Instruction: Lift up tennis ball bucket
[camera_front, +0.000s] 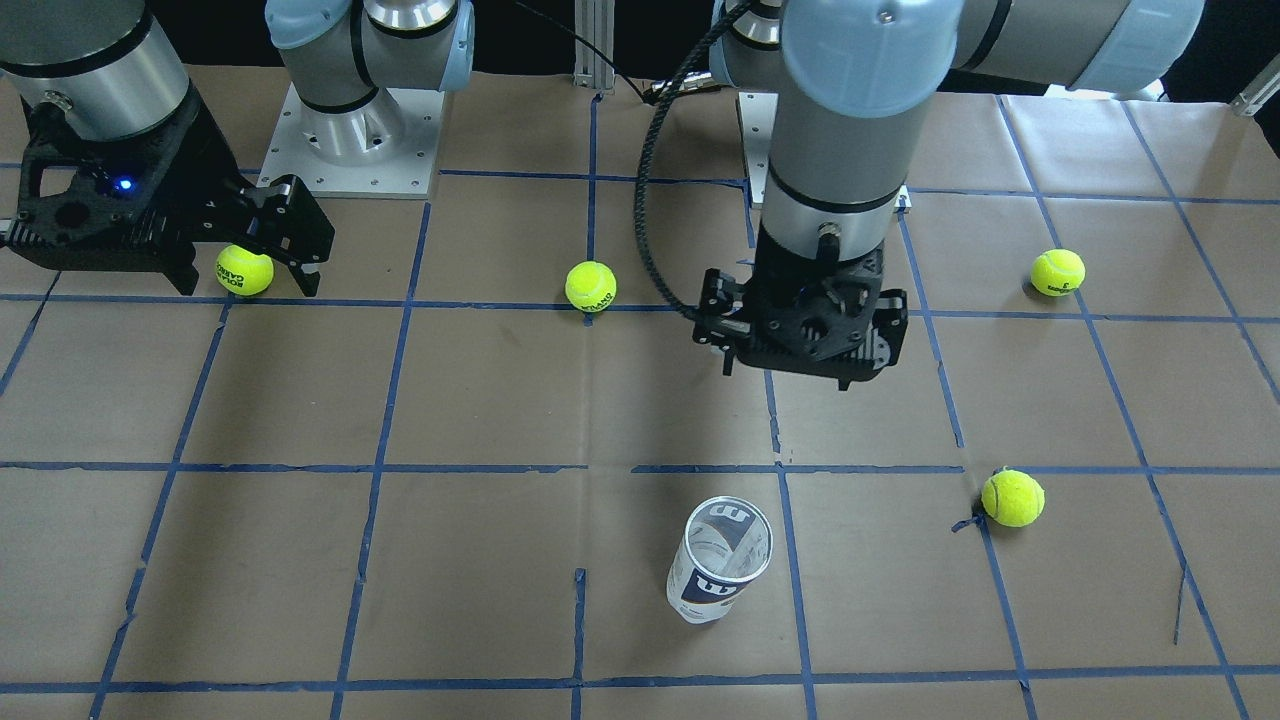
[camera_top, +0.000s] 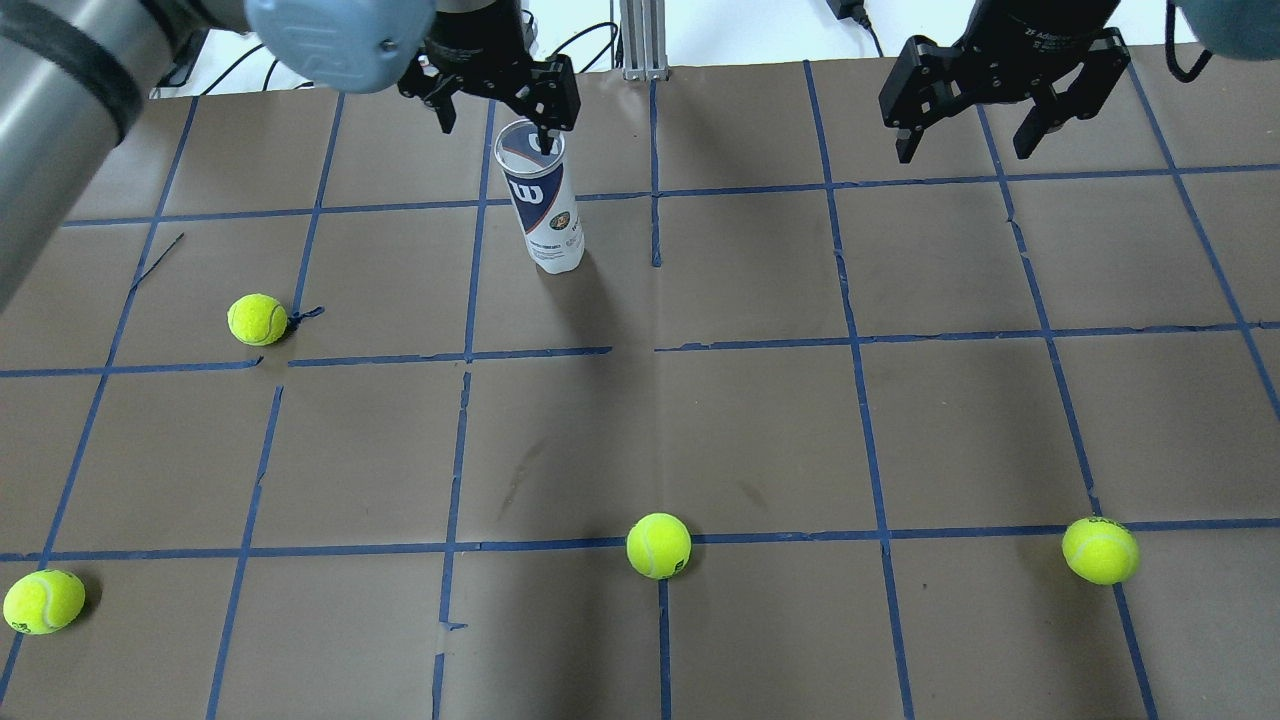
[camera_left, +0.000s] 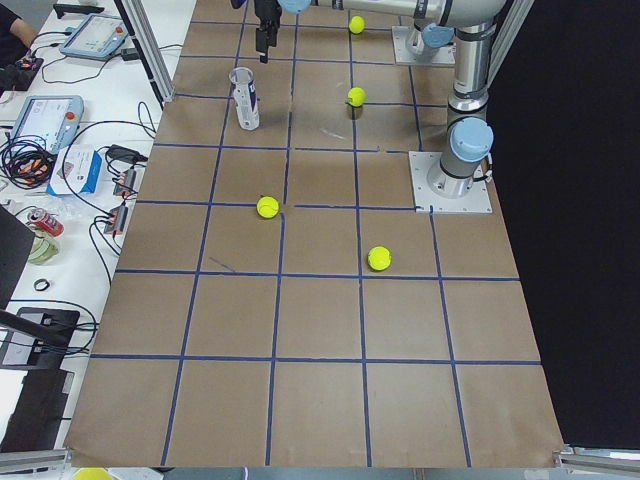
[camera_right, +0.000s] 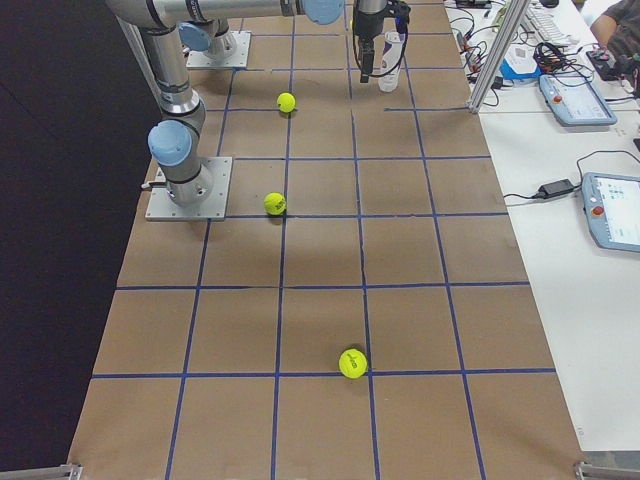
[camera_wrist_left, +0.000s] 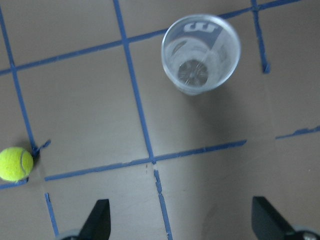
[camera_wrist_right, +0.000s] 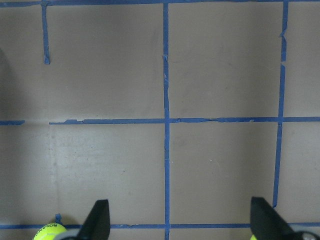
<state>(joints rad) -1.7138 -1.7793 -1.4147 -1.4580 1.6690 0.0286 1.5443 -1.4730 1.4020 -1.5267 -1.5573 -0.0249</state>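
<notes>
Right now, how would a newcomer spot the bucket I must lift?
On the brown table with the blue tape grid, find the left gripper, hanging open. Just ahead of it a tall bucket stands upright, open-topped. Alone among round yellow balls, it is clear plastic with a white and navy label.

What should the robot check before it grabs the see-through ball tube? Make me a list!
1. Tennis ball bucket standing upright: ok.
2. Bucket open and empty: ok. The left wrist view looks straight down to its bottom.
3. Left gripper open: ok, its fingers are wide apart.
4. Bucket between the left fingers: not ok. It sits ahead of them in the wrist view, and the gripper hangs above the table.
5. Nearest tennis ball apart from the bucket: ok.
6. Right gripper out of the way: ok. It is open and off to the other side.
</notes>
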